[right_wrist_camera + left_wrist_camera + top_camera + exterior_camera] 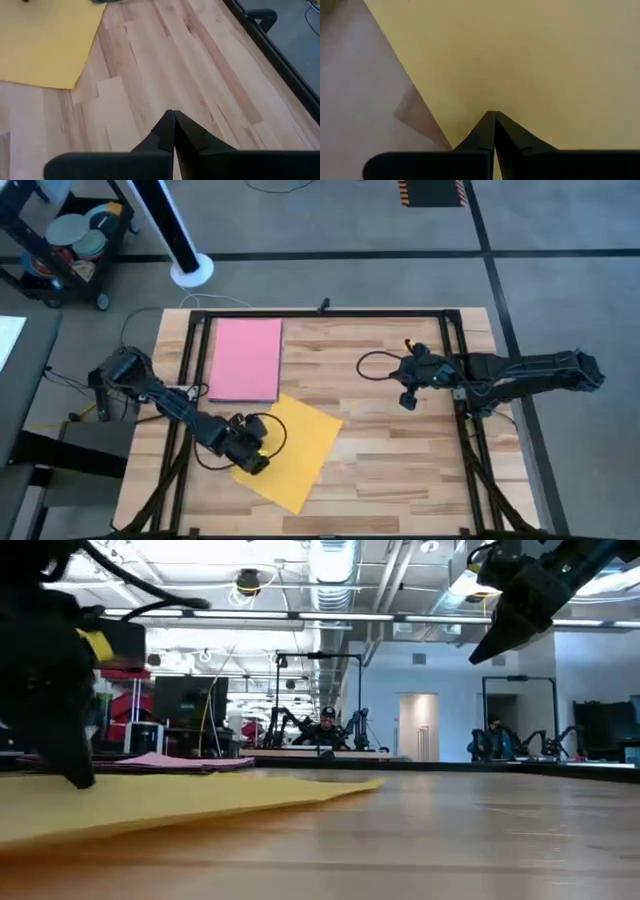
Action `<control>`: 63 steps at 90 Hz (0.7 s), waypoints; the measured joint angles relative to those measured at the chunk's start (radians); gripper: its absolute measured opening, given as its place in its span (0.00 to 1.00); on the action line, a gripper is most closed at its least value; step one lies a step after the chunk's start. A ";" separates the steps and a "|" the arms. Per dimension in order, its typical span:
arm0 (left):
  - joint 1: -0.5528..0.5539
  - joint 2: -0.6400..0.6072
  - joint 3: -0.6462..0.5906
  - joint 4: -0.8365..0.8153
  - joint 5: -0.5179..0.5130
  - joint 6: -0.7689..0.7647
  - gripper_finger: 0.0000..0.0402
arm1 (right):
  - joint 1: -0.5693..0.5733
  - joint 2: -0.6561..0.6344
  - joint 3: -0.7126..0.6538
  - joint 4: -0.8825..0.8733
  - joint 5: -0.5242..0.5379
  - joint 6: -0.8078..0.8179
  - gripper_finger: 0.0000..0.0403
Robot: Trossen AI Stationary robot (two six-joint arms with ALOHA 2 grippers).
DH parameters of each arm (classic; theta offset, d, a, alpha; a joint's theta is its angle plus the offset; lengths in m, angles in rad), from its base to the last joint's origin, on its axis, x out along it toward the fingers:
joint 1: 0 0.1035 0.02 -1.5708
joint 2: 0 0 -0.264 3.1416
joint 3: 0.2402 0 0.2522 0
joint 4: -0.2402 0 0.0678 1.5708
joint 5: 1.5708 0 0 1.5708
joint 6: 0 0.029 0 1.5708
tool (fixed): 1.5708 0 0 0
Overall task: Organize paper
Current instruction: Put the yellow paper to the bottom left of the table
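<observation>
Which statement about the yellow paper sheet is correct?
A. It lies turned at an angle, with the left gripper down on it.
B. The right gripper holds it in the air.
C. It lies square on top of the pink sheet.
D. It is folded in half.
A: in the high view the yellow sheet lies skewed beside the pink sheet, and the left gripper sits on its edge, fingers closed, while the right gripper hangs over bare wood.

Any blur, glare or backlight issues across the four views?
Low view: ceiling lights backlight the scene, so the left claw and right claw read as silhouettes; the near yellow sheet is soft. Left wrist view: the yellow sheet fills the picture, blurred, with a shadow by its edge. High view and right wrist view: even light, no glare on the table.
</observation>
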 joint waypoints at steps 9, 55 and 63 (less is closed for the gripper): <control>-0.061 0.001 -0.020 0.081 0.038 -0.075 0.00 | 0.001 0.000 0.000 0.000 0.000 0.000 0.00; 0.039 -0.039 0.044 0.137 -0.110 0.064 0.00 | 0.006 0.000 0.000 0.010 0.000 0.011 0.00; 0.119 -0.020 0.035 0.139 -0.114 0.097 0.00 | 0.006 0.000 0.000 0.009 0.000 0.010 0.00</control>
